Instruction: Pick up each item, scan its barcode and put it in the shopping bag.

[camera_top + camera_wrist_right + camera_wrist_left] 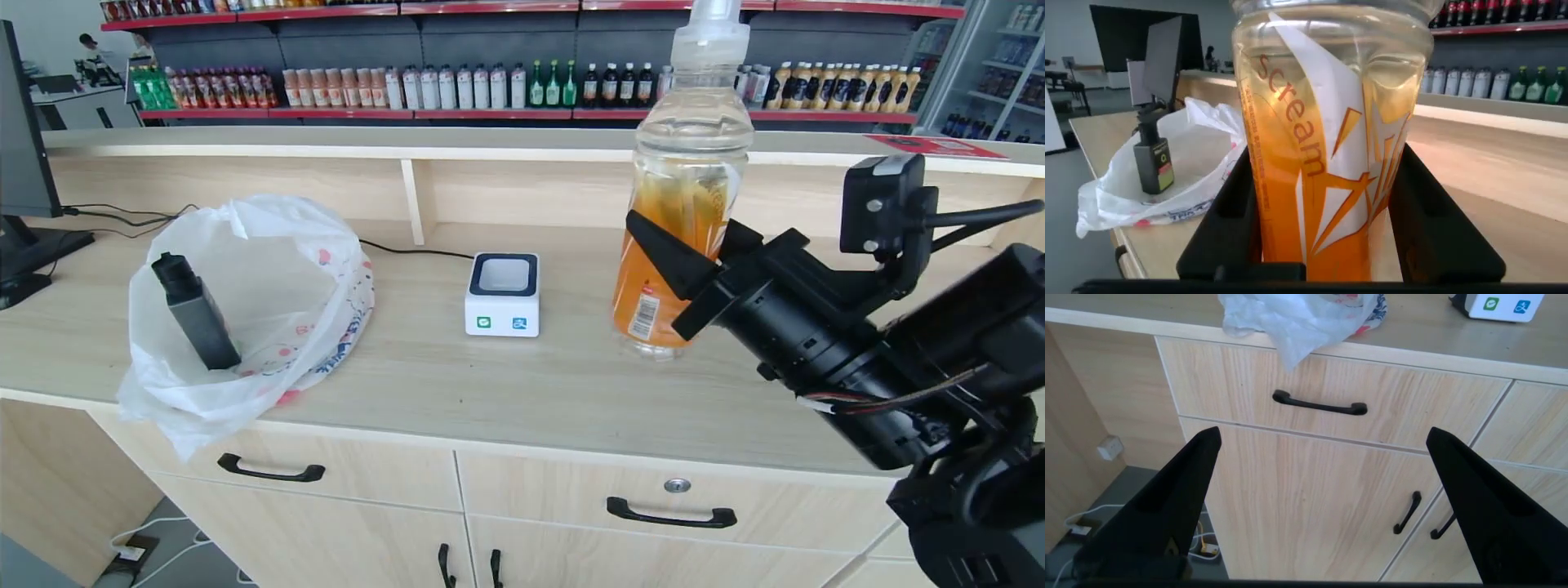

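Shopping bag (277,269), crinkled white plastic, lay open on wood-grain counter (490,384), dark boxy bottle (196,314) upright inside | white cube scanner (503,294) sat centre | clear ribbed orange-drink bottle (686,196) stood upright, clamped by right gripper (673,273) | left gripper (1323,437) gaped wide.

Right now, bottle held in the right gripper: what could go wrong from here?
The barcode is on the side of the bottle, while the scanner window faces up: the scan may miss without tilting.
The shopping bag is slumped, with a dark container standing inside: the drop could topple it.
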`<state>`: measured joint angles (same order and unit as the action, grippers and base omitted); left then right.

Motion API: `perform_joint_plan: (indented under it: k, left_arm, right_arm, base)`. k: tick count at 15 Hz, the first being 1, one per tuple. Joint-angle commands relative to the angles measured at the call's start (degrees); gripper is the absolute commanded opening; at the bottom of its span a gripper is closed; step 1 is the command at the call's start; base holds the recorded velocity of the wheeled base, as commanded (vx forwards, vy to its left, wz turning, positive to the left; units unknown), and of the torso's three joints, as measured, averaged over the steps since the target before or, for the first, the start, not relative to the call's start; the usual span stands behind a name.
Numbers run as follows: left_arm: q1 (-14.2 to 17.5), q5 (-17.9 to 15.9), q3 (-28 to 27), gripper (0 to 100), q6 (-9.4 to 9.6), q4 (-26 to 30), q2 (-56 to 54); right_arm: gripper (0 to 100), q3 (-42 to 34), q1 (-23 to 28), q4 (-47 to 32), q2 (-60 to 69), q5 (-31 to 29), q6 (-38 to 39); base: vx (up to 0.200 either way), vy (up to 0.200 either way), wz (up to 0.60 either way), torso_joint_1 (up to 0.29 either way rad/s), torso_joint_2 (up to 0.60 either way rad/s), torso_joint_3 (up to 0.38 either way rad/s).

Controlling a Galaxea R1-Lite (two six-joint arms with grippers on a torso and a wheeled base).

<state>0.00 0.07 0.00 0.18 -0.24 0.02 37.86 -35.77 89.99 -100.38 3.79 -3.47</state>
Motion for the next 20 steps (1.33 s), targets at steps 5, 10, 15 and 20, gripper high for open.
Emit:
perform_joint_plan:
  k: [5, 10, 15, 20]
  left_arm:
    - [0.0, 0.01, 0.0, 100, -0.01, -0.02, 0.06]
    - [0.0, 0.01, 0.0, 100, -0.01, -0.02, 0.06]
    - [0.0, 0.01, 0.0, 100, -0.09, -0.02, 0.06]
    - [0.09, 0.01, 0.0, 100, -0.18, -0.02, 0.06]
  right_arm:
    - [0, 4.24, 9.58, 0.01, -3.6, -1.24, -3.64]
    - [0, 3.8, 9.84, 0.01, -2.54, -1.24, -3.64]
    - [0, 4.41, 10.19, 0.01, -2.37, -1.33, -3.64]
    - [0, 4.94, 10.37, 0.01, -2.63, -1.33, -3.47]
  base:
    - [0.0, 0.0, 0.0, 0.0, 0.0, 0.0]
    - [-0.12, 0.0, 0.0, 0.004, 0.0, 0.001]
    - [0.0, 0.04, 0.0, 0.001, 0.0, -0.002]
    - [0.0, 0.2, 0.0, 0.004, 0.0, -0.001]
